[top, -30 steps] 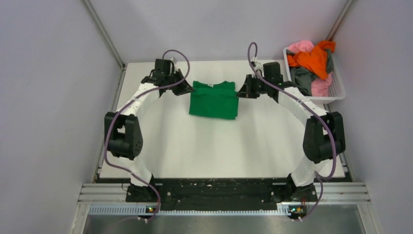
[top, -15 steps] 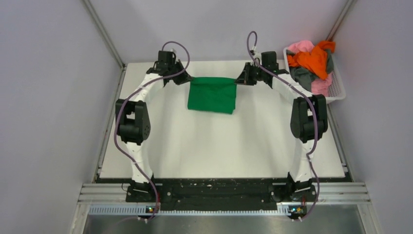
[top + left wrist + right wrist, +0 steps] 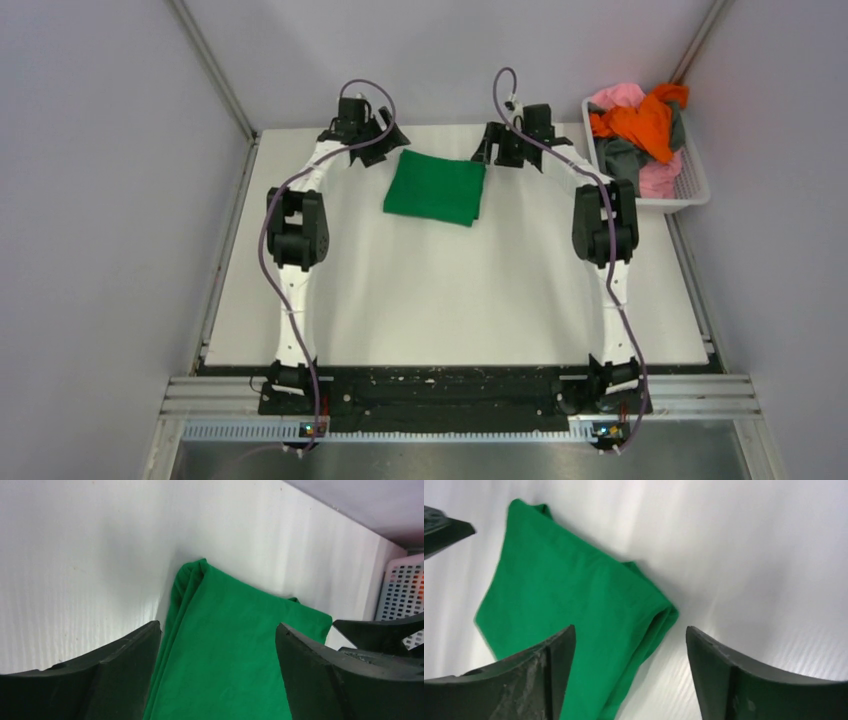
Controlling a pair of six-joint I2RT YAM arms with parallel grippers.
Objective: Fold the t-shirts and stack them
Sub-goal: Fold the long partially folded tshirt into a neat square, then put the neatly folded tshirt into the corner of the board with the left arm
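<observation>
A bright green t-shirt (image 3: 435,187) lies folded into a flat rectangle at the far middle of the white table (image 3: 450,290). My left gripper (image 3: 392,145) hovers open over its far left corner, and my right gripper (image 3: 487,150) hovers open over its far right corner. In the left wrist view the green t-shirt (image 3: 240,645) shows between the spread fingers (image 3: 125,665) of the left gripper (image 3: 217,630). The right wrist view has the shirt's thick folded corner (image 3: 659,615) between the jaws of the right gripper (image 3: 629,630). Neither gripper holds cloth.
A white mesh basket (image 3: 695,195) stands at the far right corner with an orange t-shirt (image 3: 640,120), a pink one (image 3: 615,95) and a dark grey one (image 3: 622,160) heaped inside. Grey walls close in on both sides and behind. Both arms stretch far out.
Both grippers were shut on the green shirt's side edges and carried them toward the far edge. They have now opened and let go, and the shirt lies folded.
</observation>
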